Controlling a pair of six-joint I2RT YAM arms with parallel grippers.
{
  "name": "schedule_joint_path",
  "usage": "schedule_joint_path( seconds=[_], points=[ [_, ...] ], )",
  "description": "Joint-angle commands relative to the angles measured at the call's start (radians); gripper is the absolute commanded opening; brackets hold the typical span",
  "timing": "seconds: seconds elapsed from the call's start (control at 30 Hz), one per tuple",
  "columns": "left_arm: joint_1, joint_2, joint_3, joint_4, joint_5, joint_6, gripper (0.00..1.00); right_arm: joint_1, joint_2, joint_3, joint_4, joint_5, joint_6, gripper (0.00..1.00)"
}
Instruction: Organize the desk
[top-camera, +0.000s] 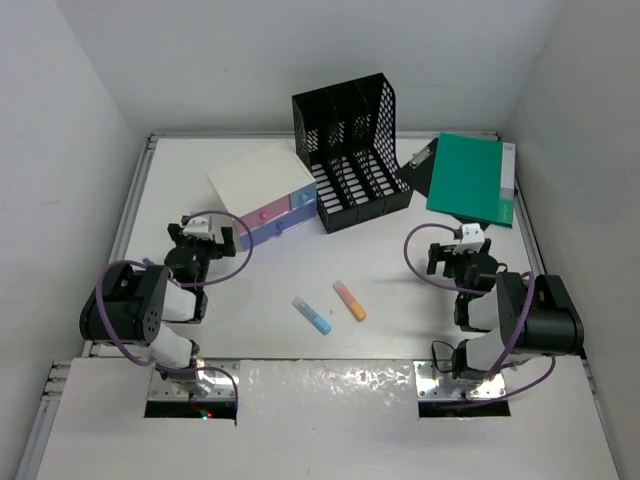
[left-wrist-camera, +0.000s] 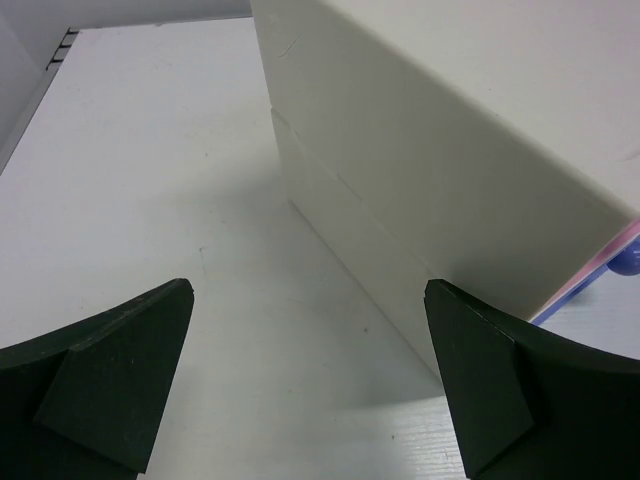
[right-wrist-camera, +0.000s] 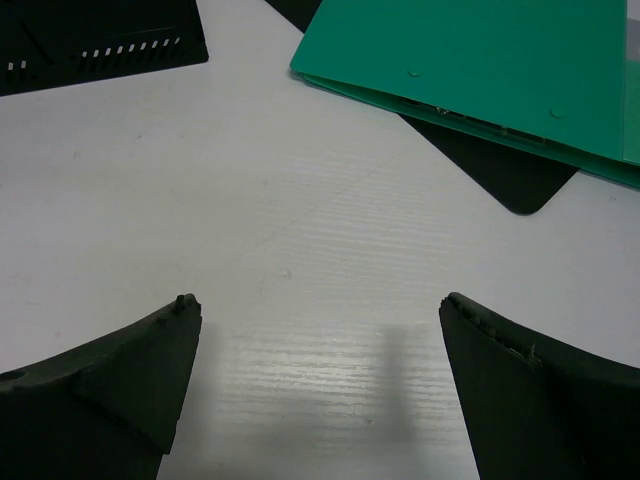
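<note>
The left gripper (left-wrist-camera: 308, 292) stands wide with nothing between its fingers. It is low over the desk (left-wrist-camera: 150, 150), just beside the cream side wall of the small drawer box (left-wrist-camera: 450, 130). The right gripper (right-wrist-camera: 320, 300) is spread just as wide and holds nothing, above white tabletop near a green folder (right-wrist-camera: 480, 50) lying on a black clipboard (right-wrist-camera: 500, 170). The desk spreads ahead of both arms. Between the 2 arms lie a blue-tipped marker (top-camera: 312, 315) and an orange marker (top-camera: 349, 300), near each other but apart. A black mesh file rack (top-camera: 350, 150) stands at the back, just beside the drawer box.
</note>
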Motion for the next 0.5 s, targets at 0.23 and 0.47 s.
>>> schedule_joint_path(
  seconds=[0.23,0.47],
  points=[
    [0.084,-0.177,0.159,-0.335,0.391,0.048,0.97,0.008,-0.170,-0.021,-0.074,-0.058,-0.010,0.99],
    [0.088,-0.451,0.519,-0.953,0.429,0.088,0.94,0.219,-0.516,0.476,-0.924,-0.058,0.107,0.63]
  ],
)
